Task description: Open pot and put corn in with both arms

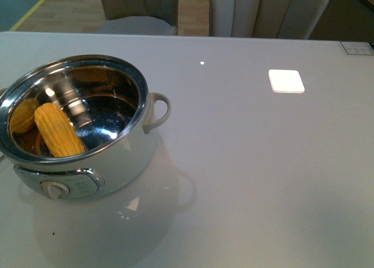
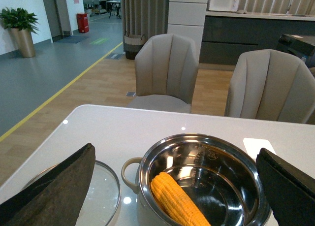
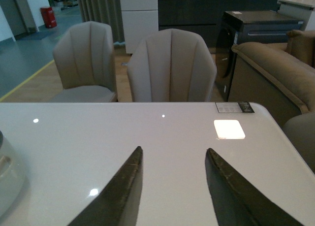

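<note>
The pot [image 1: 125,157] stands open at the table's left, its steel inside bare to view. The corn [image 1: 58,131] lies slanted inside against the near wall, mirrored in the steel. In the left wrist view the pot [image 2: 204,137] and corn [image 2: 177,204] sit just below my left gripper [image 2: 175,148], which is open wide with nothing held. My right gripper [image 3: 174,149] is open over bare table to the pot's right, and only a pale edge of the pot [image 3: 7,174] shows there. Neither arm appears in the front view.
A glass lid [image 2: 106,191] lies flat on the table beside the pot's loop handle [image 2: 129,169]. A bright white square [image 1: 286,81] marks the table at the back right. Two grey chairs [image 3: 172,68] stand behind the far edge, and a sofa [image 3: 275,78] is to the right.
</note>
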